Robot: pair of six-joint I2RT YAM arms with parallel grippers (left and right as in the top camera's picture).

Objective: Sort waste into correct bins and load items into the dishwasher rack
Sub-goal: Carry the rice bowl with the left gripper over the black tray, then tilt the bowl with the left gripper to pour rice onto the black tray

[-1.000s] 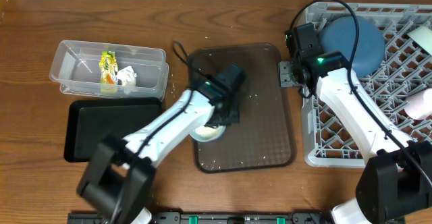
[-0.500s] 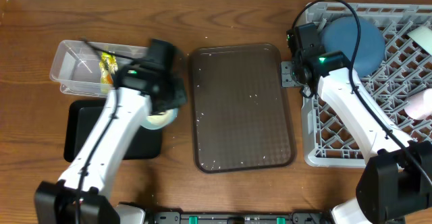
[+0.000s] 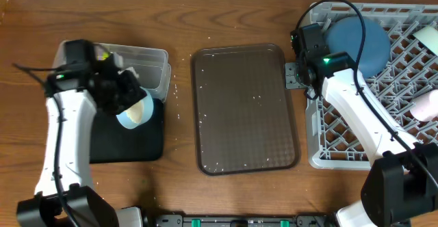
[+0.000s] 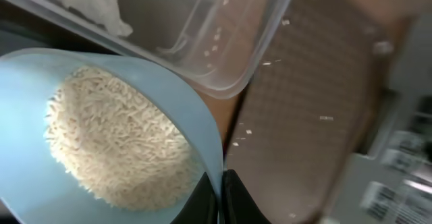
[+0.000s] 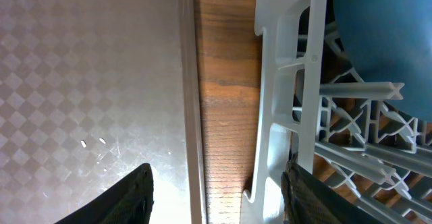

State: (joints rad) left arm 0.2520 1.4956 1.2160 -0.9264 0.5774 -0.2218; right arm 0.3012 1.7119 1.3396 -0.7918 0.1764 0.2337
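Rice [image 4: 115, 140] fills the tilted mint-green bowl [image 3: 137, 111] your left pincer [image 3: 122, 96] grips by its rim over the black tray [image 3: 137, 148], at 6 o'clock of the clear tub [image 3: 154, 66], while your right pincer [image 5: 216, 197] gapes open at the 9 o'clock edge of the dishwasher rack [image 5: 283, 116].

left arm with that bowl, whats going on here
The left claw grips a mint-green bowl of rice by its rim, tilted over the black tray beside the clear tub. The right claw hangs open over the table between the brown tray and the rack, where a dark-blue dish already sits.
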